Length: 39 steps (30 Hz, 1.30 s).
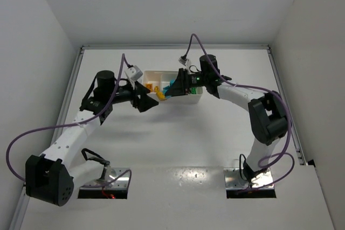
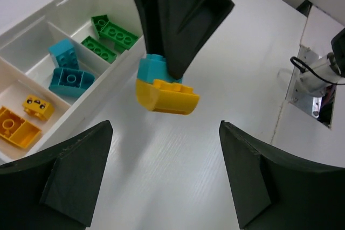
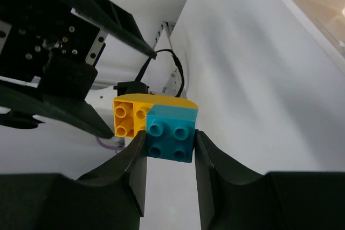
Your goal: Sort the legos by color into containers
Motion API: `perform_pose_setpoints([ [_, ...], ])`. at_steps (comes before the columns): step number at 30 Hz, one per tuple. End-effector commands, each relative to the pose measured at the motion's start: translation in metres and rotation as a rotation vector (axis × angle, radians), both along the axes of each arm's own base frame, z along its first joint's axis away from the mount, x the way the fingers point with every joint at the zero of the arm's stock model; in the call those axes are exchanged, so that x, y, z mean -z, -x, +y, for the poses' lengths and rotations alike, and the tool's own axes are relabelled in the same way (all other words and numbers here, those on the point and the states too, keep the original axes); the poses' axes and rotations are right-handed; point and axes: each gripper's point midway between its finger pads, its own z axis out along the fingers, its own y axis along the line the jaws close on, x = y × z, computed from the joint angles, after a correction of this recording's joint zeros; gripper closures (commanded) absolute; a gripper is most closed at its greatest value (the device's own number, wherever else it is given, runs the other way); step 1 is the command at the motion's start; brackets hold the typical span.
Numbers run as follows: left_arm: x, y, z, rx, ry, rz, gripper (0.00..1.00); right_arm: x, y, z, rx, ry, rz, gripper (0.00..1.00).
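My right gripper (image 3: 169, 136) is shut on a cyan lego (image 3: 171, 133) that is stuck to a yellow lego (image 3: 129, 114), and it holds the pair in the air beside the white tray (image 2: 116, 71). In the left wrist view the joined cyan lego (image 2: 152, 68) and yellow lego (image 2: 164, 96) hang from the right gripper's fingers (image 2: 178, 20). My left gripper (image 2: 164, 173) stands open just short of them, nothing between its jaws. The containers hold yellow legos (image 2: 19, 127), cyan legos (image 2: 67, 65) and green legos (image 2: 113, 32), one colour each. From above, both grippers meet at the tray's front edge (image 1: 160, 95).
The tray (image 1: 153, 74) lies at the table's far middle. Metal base plates (image 1: 105, 179) (image 1: 250, 179) sit at the near edge, with purple cables looping off both arms. White walls close the table on the left, right and back.
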Motion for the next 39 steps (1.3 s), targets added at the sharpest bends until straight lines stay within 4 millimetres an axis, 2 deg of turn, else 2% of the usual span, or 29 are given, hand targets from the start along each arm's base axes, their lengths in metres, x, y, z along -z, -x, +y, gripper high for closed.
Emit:
perform_pose_setpoints([
  [1, -0.010, 0.000, -0.009, 0.044, -0.041, -0.165, 0.14, -0.013, 0.001, 0.001, -0.028, -0.050, 0.014, 1.00],
  [4, -0.005, 0.005, -0.016, 0.073, -0.070, -0.181, 0.14, -0.009, 0.000, 0.002, -0.028, -0.047, 0.022, 1.00],
  [8, -0.005, -0.002, -0.021, 0.057, -0.105, -0.212, 0.16, -0.014, -0.001, 0.003, -0.037, -0.057, 0.007, 1.00],
  [12, -0.004, -0.009, -0.024, 0.038, -0.128, -0.220, 0.24, -0.019, -0.001, 0.003, -0.047, -0.068, -0.008, 1.00],
  [15, 0.004, -0.012, -0.025, 0.030, -0.144, -0.203, 0.33, -0.020, 0.003, 0.006, -0.065, -0.075, -0.016, 1.00],
  [19, 0.001, -0.014, -0.028, 0.025, -0.138, -0.206, 0.40, -0.023, 0.002, 0.007, -0.066, -0.078, -0.025, 1.00],
  [21, -0.001, -0.014, -0.029, 0.018, -0.124, -0.195, 0.40, -0.023, 0.002, 0.007, -0.066, -0.078, -0.025, 1.00],
  [26, -0.005, -0.013, -0.032, 0.031, -0.104, -0.200, 0.29, -0.019, 0.002, 0.007, -0.065, -0.071, -0.008, 1.00],
  [30, -0.010, -0.014, -0.034, 0.022, -0.082, -0.195, 0.28, -0.016, 0.001, 0.011, -0.065, -0.064, 0.001, 1.00],
  [32, -0.012, -0.022, -0.032, -0.007, -0.089, -0.206, 0.28, -0.019, 0.000, 0.011, -0.066, -0.068, -0.008, 1.00],
  [37, -0.014, -0.022, -0.040, -0.003, -0.092, -0.218, 0.39, -0.018, 0.001, 0.011, -0.065, -0.064, 0.001, 1.00],
  [39, -0.010, -0.021, -0.043, 0.007, -0.096, -0.209, 0.49, -0.018, 0.001, 0.011, -0.065, -0.064, 0.001, 1.00],
])
